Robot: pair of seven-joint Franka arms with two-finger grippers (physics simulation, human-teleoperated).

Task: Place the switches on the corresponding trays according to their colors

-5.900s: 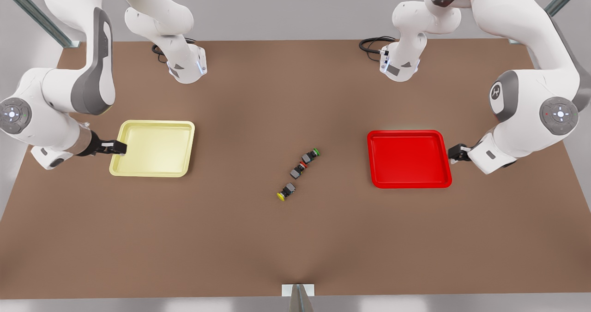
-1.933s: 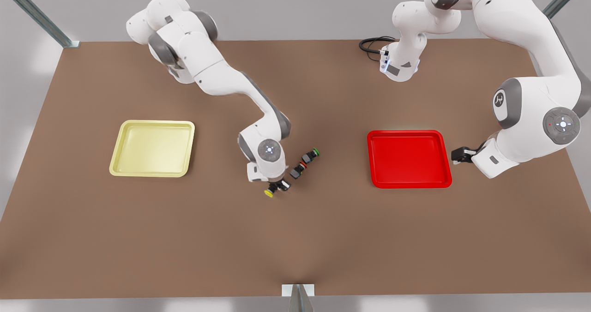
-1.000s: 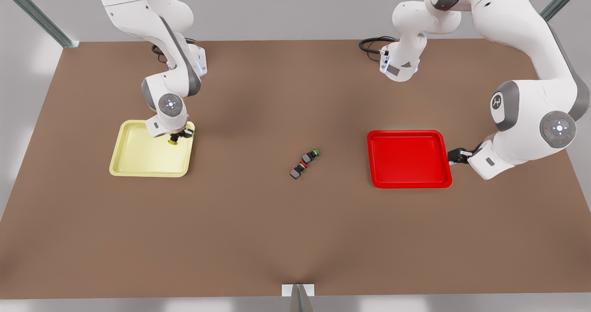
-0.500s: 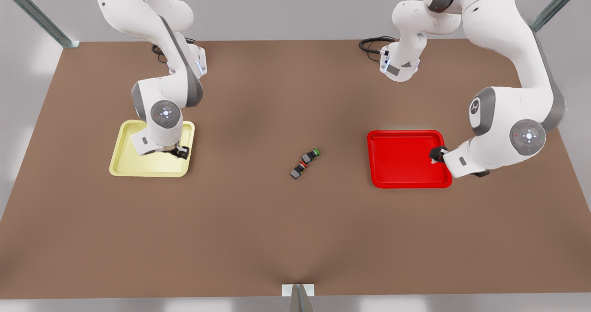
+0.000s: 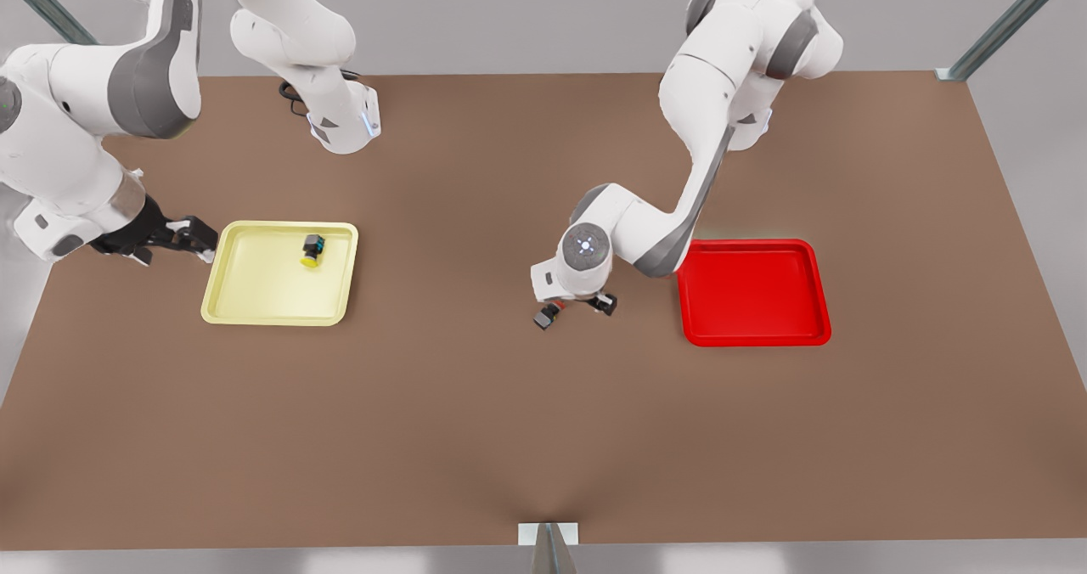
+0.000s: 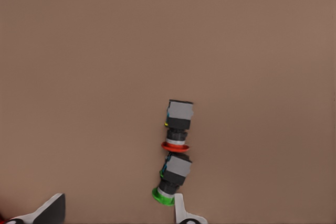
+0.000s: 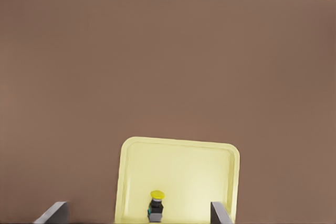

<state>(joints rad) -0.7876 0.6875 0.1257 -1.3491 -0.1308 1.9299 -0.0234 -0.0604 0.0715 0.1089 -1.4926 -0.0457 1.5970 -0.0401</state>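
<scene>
The left gripper (image 5: 579, 306) hangs spread wide over the red-capped grey push-button switch (image 5: 546, 315) and its green-capped neighbour (image 6: 171, 179) – the yellow-capped switch (image 5: 312, 250) lies in the pale yellow square plastic tray (image 5: 222, 302). The right gripper (image 5: 183, 239) waits beside that tray, fingers apart.

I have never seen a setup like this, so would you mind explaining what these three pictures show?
Two white robot arms with two-finger grippers work at a brown table. The front view looks down from overhead; the other two come from cameras on the wrists. The left gripper, open, hovers over the red switch and green switch, which lie end to end. The right gripper, open and empty, waits beside the yellow tray, where the yellow switch lies. The red tray is empty.
</scene>
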